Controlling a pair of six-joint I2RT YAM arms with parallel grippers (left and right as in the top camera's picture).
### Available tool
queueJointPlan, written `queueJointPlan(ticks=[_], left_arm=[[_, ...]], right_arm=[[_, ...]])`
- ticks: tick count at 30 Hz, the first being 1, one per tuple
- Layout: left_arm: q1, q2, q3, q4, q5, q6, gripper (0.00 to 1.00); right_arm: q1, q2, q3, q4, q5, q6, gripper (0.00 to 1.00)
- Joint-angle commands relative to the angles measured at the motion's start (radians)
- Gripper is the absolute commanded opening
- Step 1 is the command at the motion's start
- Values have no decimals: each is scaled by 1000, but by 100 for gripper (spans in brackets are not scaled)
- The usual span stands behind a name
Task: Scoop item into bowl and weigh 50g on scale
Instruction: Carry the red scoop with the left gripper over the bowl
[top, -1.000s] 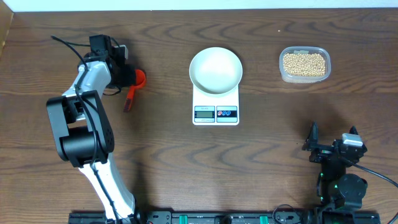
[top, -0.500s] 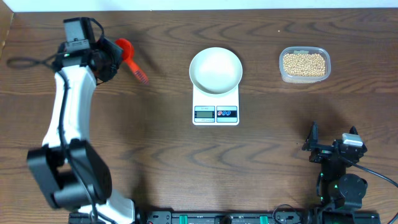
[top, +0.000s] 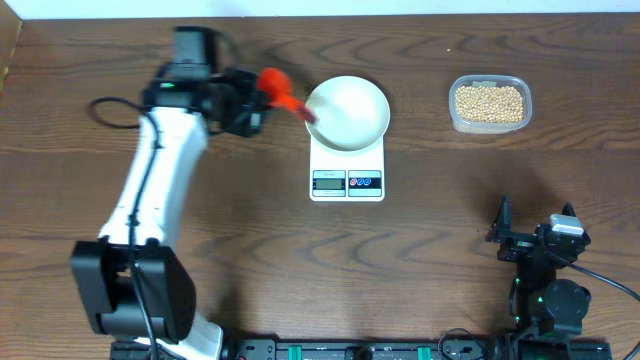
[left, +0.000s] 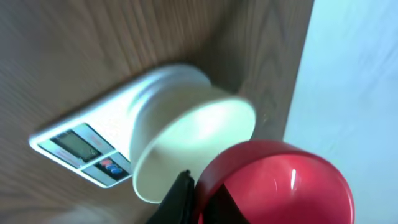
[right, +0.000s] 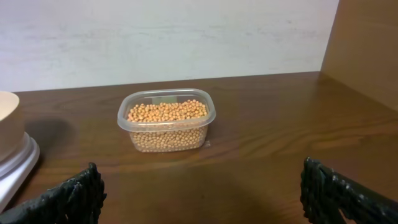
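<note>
**Taking the scoop across to the beans**

My left gripper (top: 245, 103) is clamped on the red scoop (top: 278, 88), upper middle of the overhead frame, at the left rim of the empty white bowl (top: 350, 112) on the scale (top: 347, 183). The beans (top: 489, 102) lie in the clear tub (top: 490, 129), upper right. I should pass high over the bowl, never nudging it. My right gripper (top: 537, 235) rests spread wide, lower right.

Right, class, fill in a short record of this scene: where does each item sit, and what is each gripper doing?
bowl: white bowl, empty, on the scale
beans: soybeans, all in the clear tub, right of the scale
left gripper: shut on red scoop, at the bowl's left rim
right gripper: open, holding nothing, away from everything
</note>
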Motion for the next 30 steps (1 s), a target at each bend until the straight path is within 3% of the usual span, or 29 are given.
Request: queueJointPlan(ticks=[1,8,16,24,30], left_arm=[[-100,4,10,5,-105,-130,7],[-285,4,10,37,-222,-263,7],[-391,4,10,84,-326,-274,7],[-410,4,10,83,-432,-322,7],[-410,4,10,83,-478,-322,7]], right_arm=[[8,-6,-3,-2,2,-11,99],[8,-6,-3,2,2,-11,99],[8,-6,-3,45,8,39,99],[8,-2,-3,181,-412,75,99],[8,91,42,307,-505,147,99]])
